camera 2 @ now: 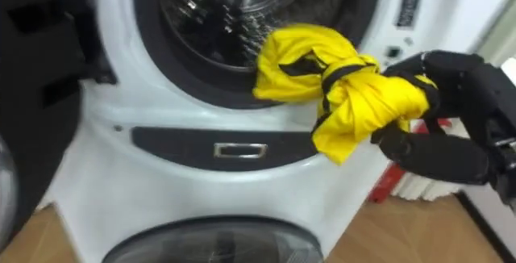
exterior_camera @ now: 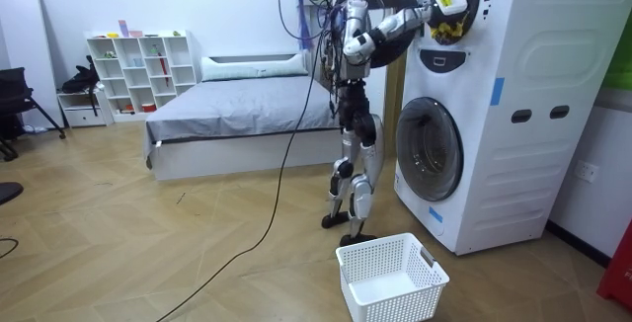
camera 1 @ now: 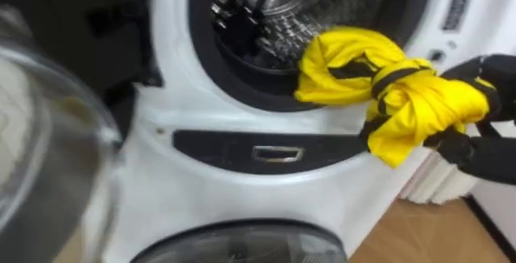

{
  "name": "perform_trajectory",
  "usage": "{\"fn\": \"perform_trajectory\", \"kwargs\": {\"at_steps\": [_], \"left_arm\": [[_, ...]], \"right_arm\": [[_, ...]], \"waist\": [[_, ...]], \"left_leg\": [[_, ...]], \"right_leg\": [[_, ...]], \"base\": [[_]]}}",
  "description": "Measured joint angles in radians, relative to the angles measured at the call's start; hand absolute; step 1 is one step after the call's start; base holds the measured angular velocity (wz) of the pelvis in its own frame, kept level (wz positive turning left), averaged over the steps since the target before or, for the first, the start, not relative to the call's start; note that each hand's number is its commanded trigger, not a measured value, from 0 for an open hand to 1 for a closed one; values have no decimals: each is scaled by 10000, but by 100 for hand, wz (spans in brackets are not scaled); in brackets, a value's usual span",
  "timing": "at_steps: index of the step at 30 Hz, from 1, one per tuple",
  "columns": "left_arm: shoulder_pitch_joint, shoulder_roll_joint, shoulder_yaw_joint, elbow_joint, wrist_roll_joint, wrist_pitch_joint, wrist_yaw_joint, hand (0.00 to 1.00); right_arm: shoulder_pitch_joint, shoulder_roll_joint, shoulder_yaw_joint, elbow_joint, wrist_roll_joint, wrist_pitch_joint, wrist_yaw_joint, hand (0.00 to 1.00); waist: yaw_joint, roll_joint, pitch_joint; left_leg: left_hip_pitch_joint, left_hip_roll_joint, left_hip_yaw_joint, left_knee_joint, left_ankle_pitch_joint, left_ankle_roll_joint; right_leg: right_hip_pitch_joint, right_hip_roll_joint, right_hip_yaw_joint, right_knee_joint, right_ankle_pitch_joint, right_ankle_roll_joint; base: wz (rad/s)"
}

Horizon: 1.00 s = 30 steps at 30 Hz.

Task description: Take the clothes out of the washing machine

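- Closest to the robot's head, at 9 o'clock in the eye views, the round glass door (camera 1: pixel 48 150) of the upper drum hangs swung open.
- At 3 o'clock the black right hand (camera 2: pixel 468 110) has fingers above and thumb below, curled tight on a bunched yellow garment with black stripes (camera 2: pixel 355 93).
- That garment is the task's thing. It is held in front of the opening's grey rim at about 4 o'clock of the ring, and its far fold is just over the lip.
- Behind it is the white stacked washing machine (camera 2: pixel 201 198), with a dark curved panel and chrome pull (camera 2: pixel 239 150) at 6 o'clock below the opening.
- The second glass door (camera 1: pixel 242 243), lower down on the machine, is closed.
- Deeper in, the shiny steel drum (camera 2: pixel 218 13) looks bare where it can be seen. Its lower part is hidden behind the cloth, so it cannot be told whether more laundry is inside.
- In the room view the robot stands upright facing the machine, arm raised to the upper drum. A white slatted laundry basket (exterior_camera: pixel 390 278) sits on the floor just beside its feet.
- Farthest off are a grey bed (exterior_camera: pixel 237 110) and white cube shelves (exterior_camera: pixel 138 65).
- Progress: the grab looks done and the pull-out nearly so. Left to do, most likely, are drawing the cloth clear, lowering it to the basket and checking the drum.
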Motion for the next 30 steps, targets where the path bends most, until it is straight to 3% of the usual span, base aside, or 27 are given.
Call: {"fn": "perform_trajectory", "kwargs": {"at_steps": [5,7,12,15,18,20,25,29,30], "left_arm": [[-469,287,-187,258,-6,17,-318,0],[-691,326,-390,280,-4,37,-415,0],[-1739,412,-1467,289,-32,106,-803,0],[-2176,345,-2006,573,-224,558,-986,0],[-2366,177,-2749,583,-568,501,-1043,0],[-2404,145,-3131,560,-856,456,-1053,0],[-2481,50,-3690,537,-905,349,-1077,0],[-2416,72,-3727,311,-954,316,-1007,0],[-2425,68,-3738,319,-1067,236,-991,0]], "right_arm": [[145,2,-23,33,-14,-9,268,100],[533,8,-66,171,-3,-50,429,100],[1587,978,443,1682,-860,79,787,100],[1684,1496,1134,3321,-1977,169,803,100],[1710,1927,1650,5013,-2536,237,603,100],[1712,2264,1855,6032,-2517,235,419,100],[1611,2490,2394,9072,-2529,122,-696,100],[1418,2599,2423,10225,-2356,-31,-1657,100],[1202,2599,2423,10796,-2119,-53,-1891,100]], "waist": [[-412,222,115],[-625,366,105],[-856,733,152],[-1095,933,167],[-1245,1189,175],[-1341,1271,126],[-1382,1653,58],[-1449,2036,40],[-1448,2155,73]], "left_leg": [[-17,272,1248,162,-211,-171],[-12,320,1672,181,-299,-230],[77,410,2959,153,-444,-417],[130,477,3138,171,-497,-502],[71,485,3259,166,-539,-529],[-29,455,3329,193,-539,-529],[-123,439,3324,209,-543,-521],[-334,414,3277,298,-572,-470],[-386,404,3125,311,-580,-456]], "right_leg": [[-421,382,990,75,272,-90],[-638,518,1351,164,279,-101],[-1191,956,2495,355,384,-109],[-1243,1106,2617,362,442,-164],[-1462,1189,2738,513,438,-172],[-1612,1216,2781,571,437,-174],[-1732,1197,2886,658,391,-153],[-1936,1148,2829,699,375,-126],[-2011,1146,2845,734,371,-120]], "base": [[-79],[-74],[-76],[-47],[-17],[-12],[-3],[0],[0]]}}
